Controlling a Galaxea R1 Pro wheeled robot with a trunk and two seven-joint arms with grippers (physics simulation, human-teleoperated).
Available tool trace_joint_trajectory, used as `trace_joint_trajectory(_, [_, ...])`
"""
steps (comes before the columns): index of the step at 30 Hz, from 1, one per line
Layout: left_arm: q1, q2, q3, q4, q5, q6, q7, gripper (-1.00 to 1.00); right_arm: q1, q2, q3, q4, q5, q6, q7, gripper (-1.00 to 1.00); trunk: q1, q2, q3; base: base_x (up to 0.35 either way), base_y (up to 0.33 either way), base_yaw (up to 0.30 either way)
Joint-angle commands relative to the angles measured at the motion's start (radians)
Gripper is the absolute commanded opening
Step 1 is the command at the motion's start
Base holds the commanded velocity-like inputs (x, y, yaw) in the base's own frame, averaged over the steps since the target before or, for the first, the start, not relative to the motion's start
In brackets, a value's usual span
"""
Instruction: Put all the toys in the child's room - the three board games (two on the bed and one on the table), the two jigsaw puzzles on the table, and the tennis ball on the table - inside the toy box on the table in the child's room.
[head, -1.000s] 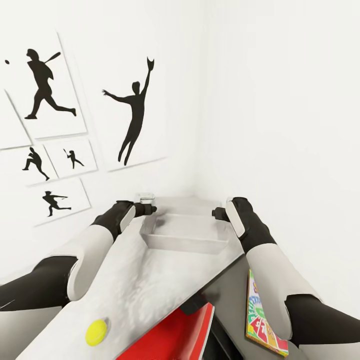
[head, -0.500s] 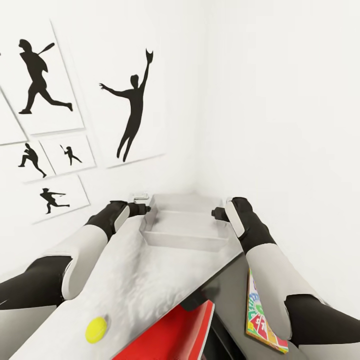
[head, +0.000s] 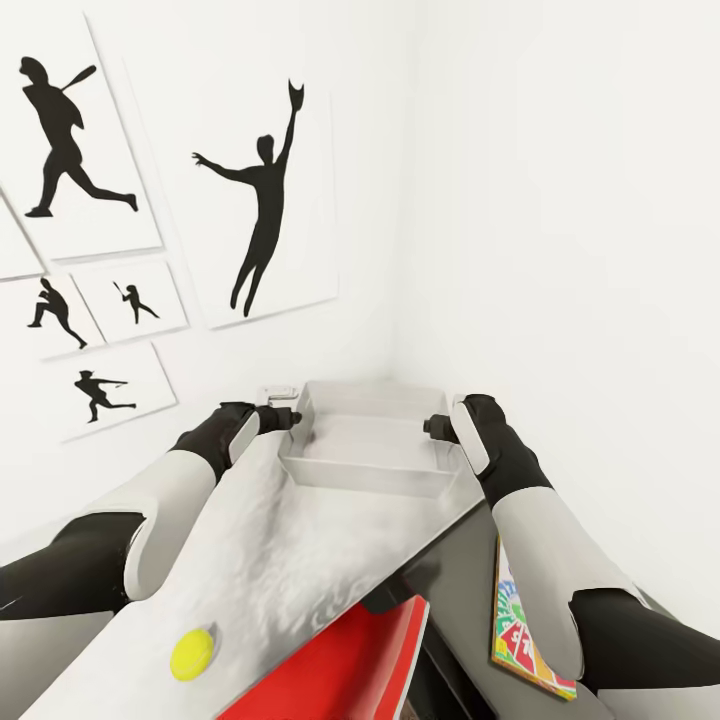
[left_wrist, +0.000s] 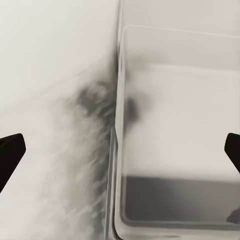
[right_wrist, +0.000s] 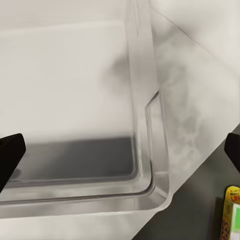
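The clear toy box (head: 360, 480) stands in the table's far corner by the walls. My left gripper (head: 290, 417) is at its left end, open, with the box's wall (left_wrist: 118, 150) between the spread fingertips (left_wrist: 10, 152). At the right end my right gripper (head: 432, 427) is also open, straddling that wall (right_wrist: 145, 100). A yellow tennis ball (head: 192, 653) lies on the table's near left. A red chair stands at the table's near edge. A colourful board game (head: 515, 625) lies beside my right forearm, and its corner (right_wrist: 231, 215) appears in the right wrist view.
The mottled white table (head: 290, 560) runs diagonally toward the corner. White walls close in behind and to the right of the box. Baseball silhouette posters (head: 265, 200) hang on the left wall. A dark grey raised surface shows right of the table edge.
The whole view has shifted, with the posters sliding up and left. Both grippers stay at the box's ends; the left one has edged slightly left. The box's far rim reads more clearly.
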Motion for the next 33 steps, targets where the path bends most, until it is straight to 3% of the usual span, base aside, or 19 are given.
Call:
trace_joint_trajectory(1, [-0.001, -0.001, 0.002, -0.002, 0.001, 0.006, -0.002, 1.0, -0.001, 0.0, -0.001, -0.001, -0.01, 0.002, -0.009, 1.0, 0.001, -0.002, -0.004, 0.0, 0.0, 0.0])
trace_joint_trajectory(33, [-0.001, 0.002, 0.002, 0.0, 0.001, 0.005, 0.004, 1.0, -0.001, -0.001, -0.003, 0.003, -0.017, -0.003, -0.01, 1.0, 0.001, -0.002, -0.056, 0.0, 0.0, 0.0])
